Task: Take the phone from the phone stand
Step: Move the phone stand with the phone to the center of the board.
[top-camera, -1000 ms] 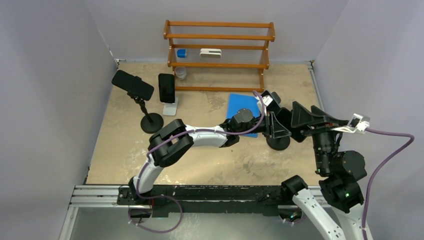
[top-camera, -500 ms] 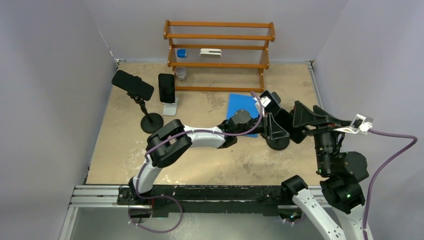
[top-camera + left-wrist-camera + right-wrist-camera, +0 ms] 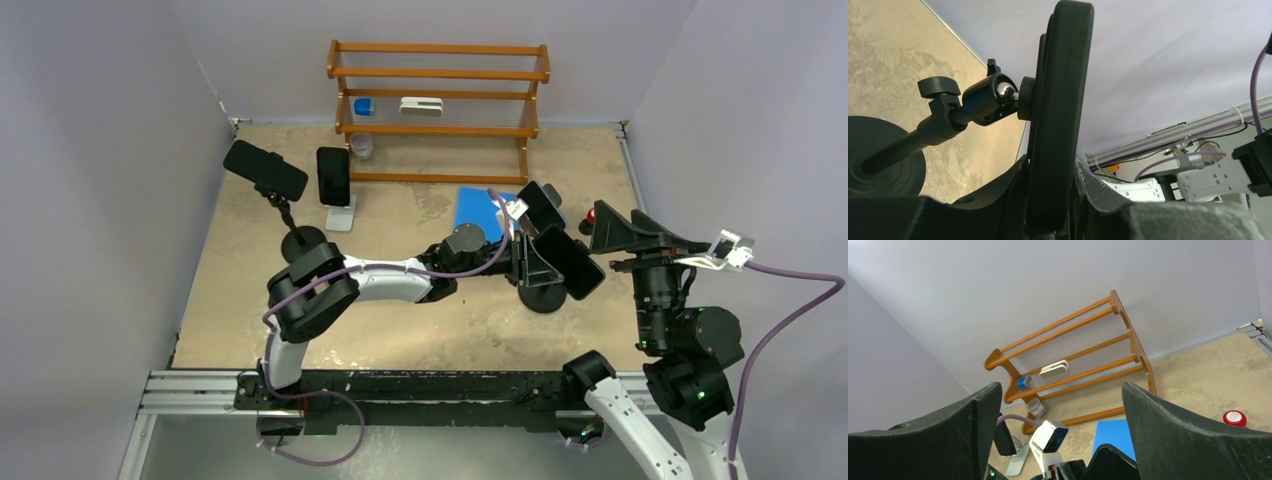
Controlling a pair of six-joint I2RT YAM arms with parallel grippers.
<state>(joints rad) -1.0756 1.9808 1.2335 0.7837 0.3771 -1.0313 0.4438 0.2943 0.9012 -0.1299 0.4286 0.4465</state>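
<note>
A black phone (image 3: 568,262) sits tilted in the clamp of a black phone stand whose round base (image 3: 540,297) rests on the table right of centre. My left gripper (image 3: 533,264) is shut on the phone's lower edge. In the left wrist view the phone (image 3: 1060,100) is edge-on between the jaws of the left gripper (image 3: 1050,172), with the stand's ball joint (image 3: 993,100) still fixed behind it. My right gripper (image 3: 628,238) hovers open just right of the phone. The right wrist view shows the right gripper (image 3: 1058,440) wide apart over the phone's corner (image 3: 1115,462).
A wooden rack (image 3: 438,105) with small items stands at the back. A blue mat (image 3: 480,208) lies behind the left gripper. A red button (image 3: 591,215) sits by the right gripper. Two other phones stand at the left, on a black stand (image 3: 265,170) and a white stand (image 3: 334,176).
My left arm has pulled back to the left, bringing the phone and its stand along; the base slid left and nearer. The right gripper drew back to the right, uncovering the red button.
</note>
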